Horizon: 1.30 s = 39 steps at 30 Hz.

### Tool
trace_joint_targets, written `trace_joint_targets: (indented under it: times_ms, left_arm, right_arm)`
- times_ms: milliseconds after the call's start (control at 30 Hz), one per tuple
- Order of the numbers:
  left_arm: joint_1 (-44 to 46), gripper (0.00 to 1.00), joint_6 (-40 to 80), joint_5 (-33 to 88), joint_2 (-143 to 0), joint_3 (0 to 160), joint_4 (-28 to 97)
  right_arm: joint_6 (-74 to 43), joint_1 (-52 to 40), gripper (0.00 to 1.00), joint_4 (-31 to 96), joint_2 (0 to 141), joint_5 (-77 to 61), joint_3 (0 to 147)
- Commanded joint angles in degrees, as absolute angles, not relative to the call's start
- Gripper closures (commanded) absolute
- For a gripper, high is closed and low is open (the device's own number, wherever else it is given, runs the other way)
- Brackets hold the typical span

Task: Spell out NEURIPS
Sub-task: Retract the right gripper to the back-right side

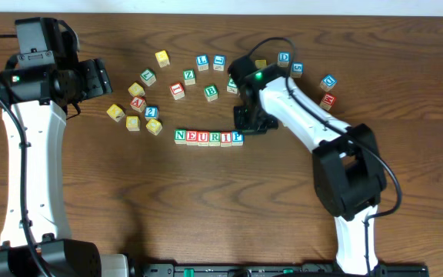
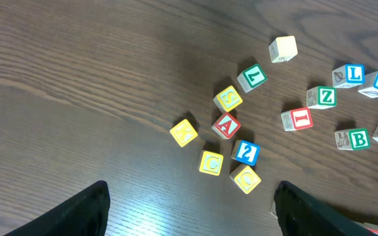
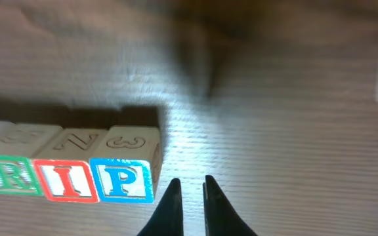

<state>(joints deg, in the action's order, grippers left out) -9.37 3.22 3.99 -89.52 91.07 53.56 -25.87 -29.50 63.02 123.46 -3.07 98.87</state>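
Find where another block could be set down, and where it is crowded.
Free: the broad table below the letter row in the overhead view, and the spot right of the P block, beside the right hand. Crowded: scattered blocks above the row.

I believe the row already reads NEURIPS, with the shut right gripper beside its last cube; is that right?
Not quite: the row reads only NEURIP, ending at the P cube, as the overhead view shows; the shut right gripper is beside it.
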Motion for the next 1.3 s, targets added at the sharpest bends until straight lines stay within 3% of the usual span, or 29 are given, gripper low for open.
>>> trace_joint_targets:
  times_ms: [0,667,767,800,967,1267]
  left_arm:
    - [-9.4,0.21,3.7,4.1,-89.7,92.1,53.5]
    - [-9.4,0.21,3.7,4.1,-89.7,92.1,53.5]
    - [-9.4,0.21,3.7,4.1,-89.7,92.1,53.3]
    - [-9.4,0.21,3.7,4.1,-89.7,92.1,52.7]
    - [-9.4,0.21,3.7,4.1,-89.7,92.5,51.8]
    - [-9.4,0.21,3.7,4.1,-89.7,98.6,55.7]
  right_arm:
    - [-24.5,-27.4,0.91,63.2,117.3,-2.6,101.5]
    - [-23.4,-22.2,0.78,65.6,109.9,-1.5,101.9]
    - [-23.0,-21.4,0.69,65.8,109.9,-1.7,103.2]
    - [-23.0,-20.9,0.61,66.4,109.9,-1.7,104.7]
    - [-20.4,-19.9,0.41,68.2,109.9,-1.8,109.5]
    - [-20.3,-16.2,0.36,69.6,109.9,-1.8,115.2]
